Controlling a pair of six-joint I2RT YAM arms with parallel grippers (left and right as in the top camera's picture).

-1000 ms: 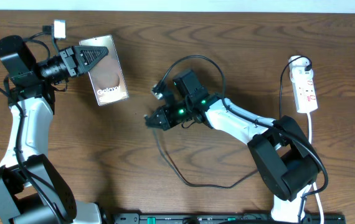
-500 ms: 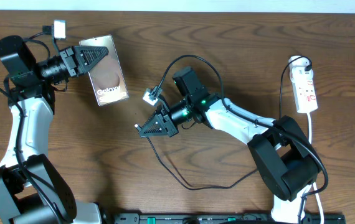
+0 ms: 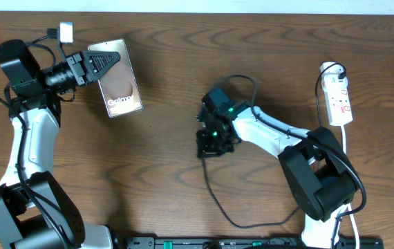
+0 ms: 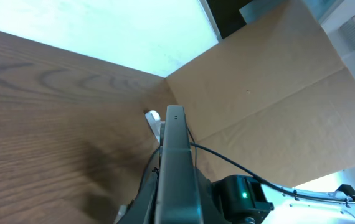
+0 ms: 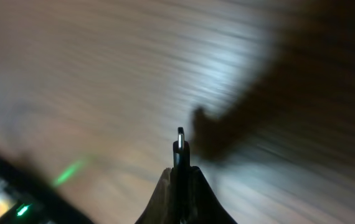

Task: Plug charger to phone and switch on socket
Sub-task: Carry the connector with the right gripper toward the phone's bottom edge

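The phone (image 3: 121, 93), glossy brown-grey with "Galaxy" lettering, is held off the table at the far left by my left gripper (image 3: 113, 63), which is shut on its upper end. In the left wrist view the phone (image 4: 176, 143) shows edge-on between the shut jaws of that gripper (image 4: 176, 190). My right gripper (image 3: 210, 145) is at mid-table, well right of the phone, and points toward the front edge. It is shut on the charger's small plug tip (image 5: 180, 142), which sticks out past the fingertips of that gripper (image 5: 180, 171). The black cable (image 3: 208, 176) trails behind it. The white socket (image 3: 339, 97) lies at the far right.
The charger cable loops over the table in front of the right arm (image 3: 273, 135). The socket's white cord (image 3: 347, 149) runs down the right side. A brown cardboard panel (image 4: 271, 93) stands beyond the table. The right wrist view is motion-blurred.
My right gripper, which pointed left toward the phone, has swung back to the right and now points toward the front edge, the cable following. The left arm and phone have not moved.
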